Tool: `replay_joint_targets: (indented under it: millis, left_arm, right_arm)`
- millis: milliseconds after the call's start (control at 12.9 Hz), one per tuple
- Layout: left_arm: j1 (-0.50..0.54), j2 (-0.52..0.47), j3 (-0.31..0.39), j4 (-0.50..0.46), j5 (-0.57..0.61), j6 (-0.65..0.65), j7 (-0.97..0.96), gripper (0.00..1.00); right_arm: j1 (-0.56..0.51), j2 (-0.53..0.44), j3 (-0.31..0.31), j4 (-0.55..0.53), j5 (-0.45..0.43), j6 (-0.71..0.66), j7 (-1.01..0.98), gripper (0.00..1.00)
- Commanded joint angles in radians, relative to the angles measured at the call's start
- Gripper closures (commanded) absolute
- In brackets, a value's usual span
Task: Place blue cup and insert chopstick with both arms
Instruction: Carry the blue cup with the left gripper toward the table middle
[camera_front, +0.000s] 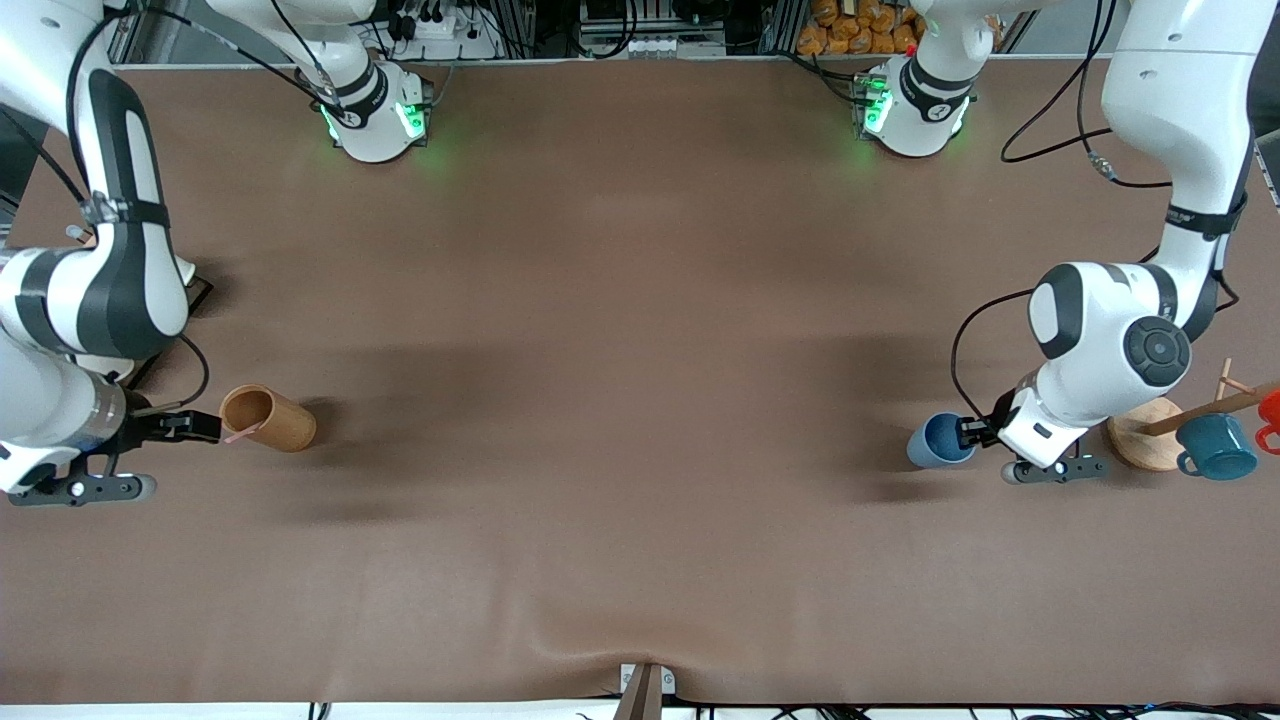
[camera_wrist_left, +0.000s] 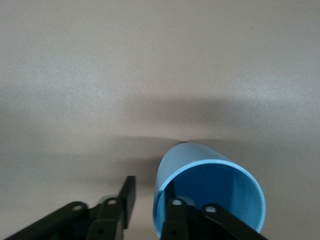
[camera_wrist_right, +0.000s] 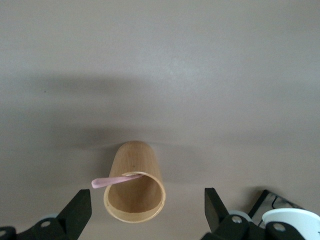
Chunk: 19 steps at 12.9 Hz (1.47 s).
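The blue cup (camera_front: 935, 440) stands upright on the table toward the left arm's end, its mouth facing my left gripper (camera_front: 968, 432). In the left wrist view the cup (camera_wrist_left: 200, 165) has one finger (camera_wrist_left: 176, 210) inside its mouth and the other finger (camera_wrist_left: 127, 192) outside. A gap shows between that finger and the wall, so my left gripper (camera_wrist_left: 151, 192) is still closing. The pink chopstick (camera_front: 240, 435) sticks out of a brown wooden cylinder (camera_front: 270, 418) standing upright. My right gripper (camera_front: 205, 428) is wide open just before its mouth (camera_wrist_right: 146, 200); the chopstick (camera_wrist_right: 112, 181) leans on the cylinder (camera_wrist_right: 134, 165).
A wooden mug rack base (camera_front: 1145, 440) with a dowel, a teal mug (camera_front: 1215, 447) and a red mug (camera_front: 1270, 410) stand beside the left gripper at the table's end. A small bracket (camera_front: 645, 688) sits at the table's edge nearest the front camera.
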Motion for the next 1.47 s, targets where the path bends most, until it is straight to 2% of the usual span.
replay_joint_targets:
  millis: [0,233,388,543,775,930,1085,1163,1240,1395]
  left_arm:
    - [-0.007,-0.009,-0.009,0.003,-0.005,0.011,-0.003,1.0]
    - [-0.026,-0.057,-0.049,0.004,-0.005,-0.021,-0.01,1.0]
    - [-0.061,-0.077,-0.11,0.057,-0.006,-0.12,-0.083,1.0]
    - [-0.177,-0.069,-0.127,0.113,-0.005,-0.179,-0.259,1.0]
    - [-0.366,-0.035,-0.127,0.173,0.064,-0.182,-0.536,1.0]
    - [-0.482,0.004,-0.13,0.208,0.081,-0.186,-0.676,1.0]
    - [-0.591,0.015,-0.124,0.207,0.083,-0.186,-0.782,1.0]
    - [-0.631,0.015,-0.124,0.205,0.084,-0.186,-0.828,1.0]
    - [-0.683,0.023,-0.121,0.202,0.084,-0.186,-0.877,1.0]
    - [-0.746,0.054,-0.12,0.194,0.125,-0.186,-0.972,1.0]
  right_arm:
    - [0.007,0.051,-0.001,0.105,0.063,-0.095,0.025,0.0]
    - [0.009,0.068,-0.001,0.105,0.097,-0.088,0.043,0.0]
    - [0.029,0.107,-0.003,0.116,0.088,-0.083,0.049,0.0]
    - [0.03,0.146,-0.004,0.151,0.079,-0.086,0.073,0.0]
    - [0.032,0.165,-0.006,0.147,0.056,-0.088,0.075,0.0]
    - [0.027,0.163,-0.006,0.144,0.055,-0.091,0.075,0.19]
    - [0.023,0.163,-0.007,0.142,0.056,-0.095,0.075,0.33]
    - [0.021,0.163,-0.007,0.141,0.059,-0.097,0.075,0.47]
    - [0.021,0.163,-0.007,0.135,0.059,-0.097,0.075,0.54]
    - [0.021,0.163,-0.007,0.132,0.059,-0.1,0.076,0.56]
